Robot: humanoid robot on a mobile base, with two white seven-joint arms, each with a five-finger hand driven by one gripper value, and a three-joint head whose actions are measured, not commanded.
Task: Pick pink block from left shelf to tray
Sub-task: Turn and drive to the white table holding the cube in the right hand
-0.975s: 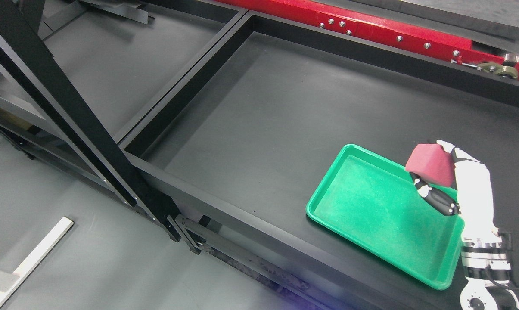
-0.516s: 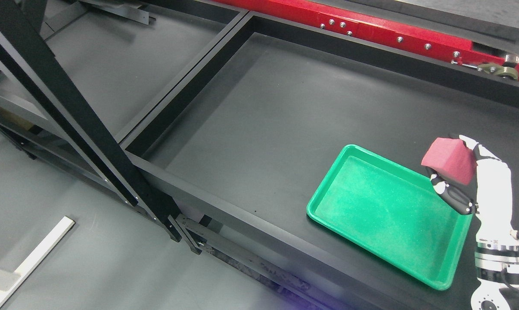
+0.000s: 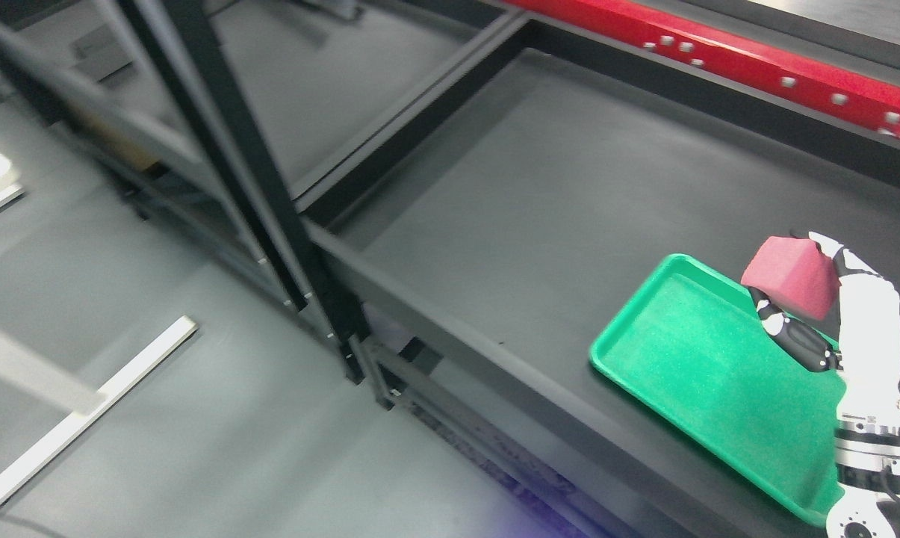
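Pink block: a pink foam block [image 3: 789, 275] with flat faces is held in the air over the far right part of the tray, raised clear of the tray floor.
Right hand: the white and black robot right hand [image 3: 815, 299] is closed around the pink block; a white finger [image 3: 830, 246] is laid over its top far edge and a black thumb [image 3: 793, 340] is pressed under its near side.
Right arm: it is brought in from the lower right corner, its silver wrist joint seen beside the tray's right end.
Tray: a green rectangular plastic tray [image 3: 644, 359] is set on the dark grey shelf surface [image 3: 532, 202], near its front edge and towards its right end; nothing is seen lying on the tray floor.
Shelf frame: black metal uprights [image 3: 233, 149] are seen at the shelf's left front corner.
Red beam: a red metal beam with bolts [image 3: 718, 63] is run along the shelf's far edge.
Floor: a white strip [image 3: 84, 415] is laid on the grey floor at the lower left.
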